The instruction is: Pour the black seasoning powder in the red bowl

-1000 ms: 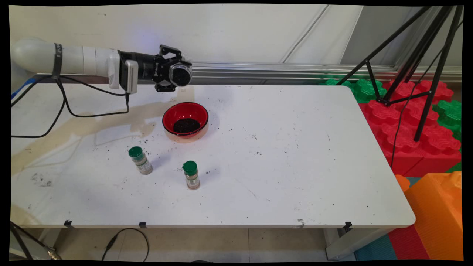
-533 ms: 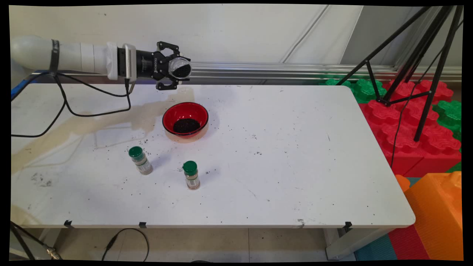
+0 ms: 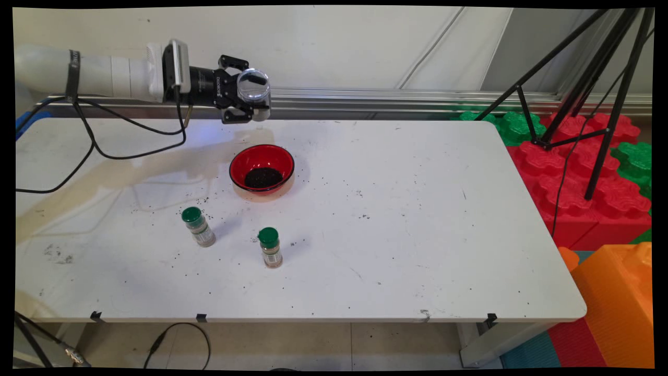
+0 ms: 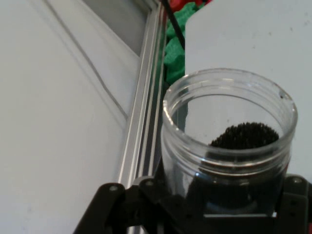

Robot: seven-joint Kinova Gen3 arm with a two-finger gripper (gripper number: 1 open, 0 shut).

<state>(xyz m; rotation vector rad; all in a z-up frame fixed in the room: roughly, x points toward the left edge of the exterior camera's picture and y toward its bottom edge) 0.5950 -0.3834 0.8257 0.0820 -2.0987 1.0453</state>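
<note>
The gripper [image 3: 250,102] grasps a clear open jar [image 3: 253,89] in the air, above the red bowl [image 3: 262,168] and nearer the wall. The jar's lower part is hidden between the fingers; some dark grains [image 4: 245,135] are visible inside. Two green-capped bottles [image 3: 198,226] stand well apart from it.

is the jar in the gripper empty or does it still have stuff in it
Not empty. The lidless clear jar in the gripper holds a small heap of dark grains, seen through its open mouth in the hand view.
</note>
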